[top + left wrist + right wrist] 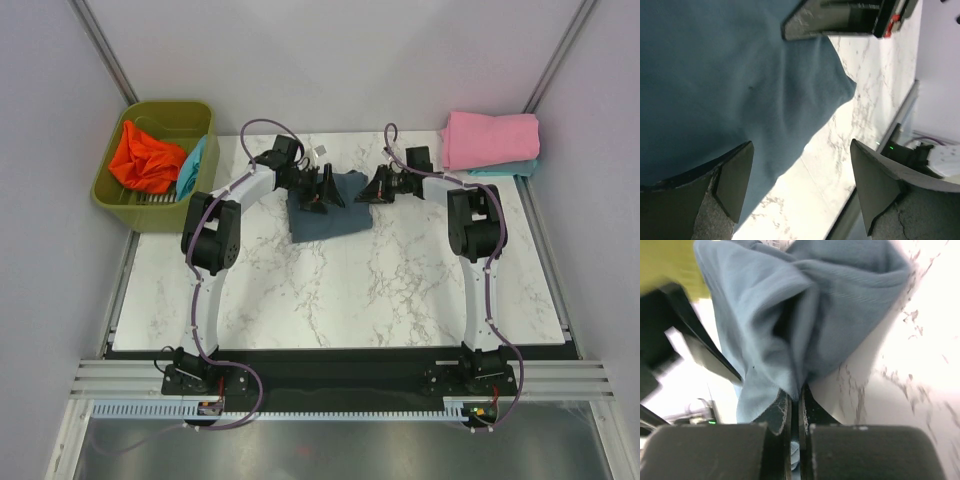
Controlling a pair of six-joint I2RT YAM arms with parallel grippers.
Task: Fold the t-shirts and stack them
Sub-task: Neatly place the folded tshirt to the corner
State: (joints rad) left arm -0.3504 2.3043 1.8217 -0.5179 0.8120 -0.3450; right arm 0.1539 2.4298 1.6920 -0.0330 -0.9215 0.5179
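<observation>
A dark slate blue-grey t-shirt (325,212) lies folded small at the back middle of the marble table. My right gripper (801,395) is shut on a bunched fold of this t-shirt (805,305) at its right edge, where the cloth rises off the table. My left gripper (802,185) stands open over the shirt, with its cloth and bare marble between its fingers (735,175). In the top view the left gripper (322,190) and the right gripper (372,188) face each other across the shirt's top. A pink t-shirt (490,138) lies folded on a teal one (505,170) at the back right.
An olive-green bin (120,195) off the table's back left corner holds an orange-red t-shirt (145,158) and a teal one (190,168). The table's front edge and a metal rail (900,120) show at the right of the left wrist view.
</observation>
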